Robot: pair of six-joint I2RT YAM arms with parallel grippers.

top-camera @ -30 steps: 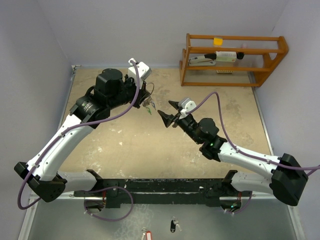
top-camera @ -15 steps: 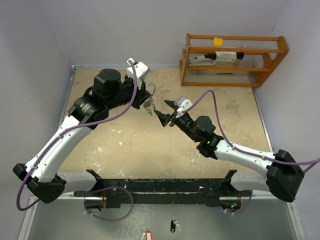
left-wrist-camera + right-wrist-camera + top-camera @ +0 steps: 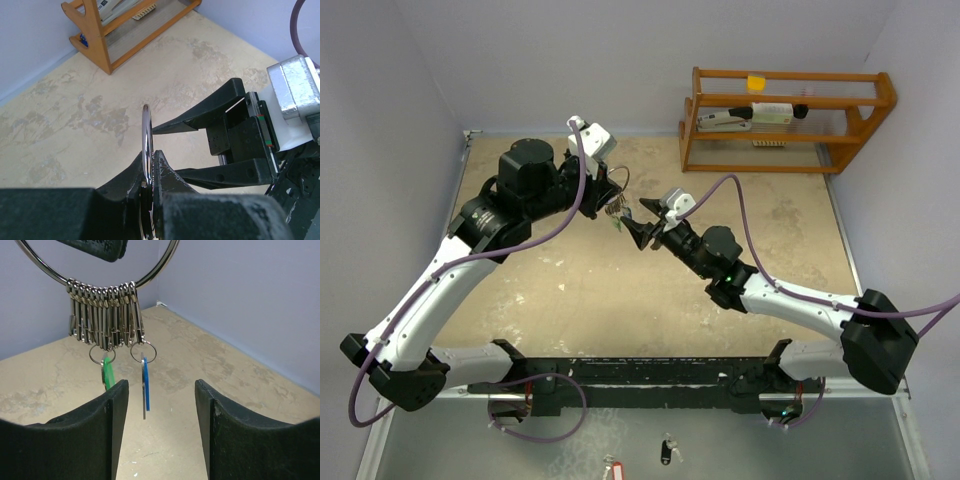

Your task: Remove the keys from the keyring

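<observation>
Left end effector (image 3: 149, 167) is clamped shut on the big ring of the keyring (image 3: 146, 130), holding it in the air above the counter (image 3: 90, 110). Blue key (image 3: 145, 385) and green key (image 3: 107, 372) dangle on small split rings under the clip cluster. Right end effector (image 3: 160, 395) is partly open and empty, with the blue key between its fingers, not touching. Step looks like grabbing the blue key: advance slightly, close on its flat faces, avoid catching the green one. The key may swing.
</observation>
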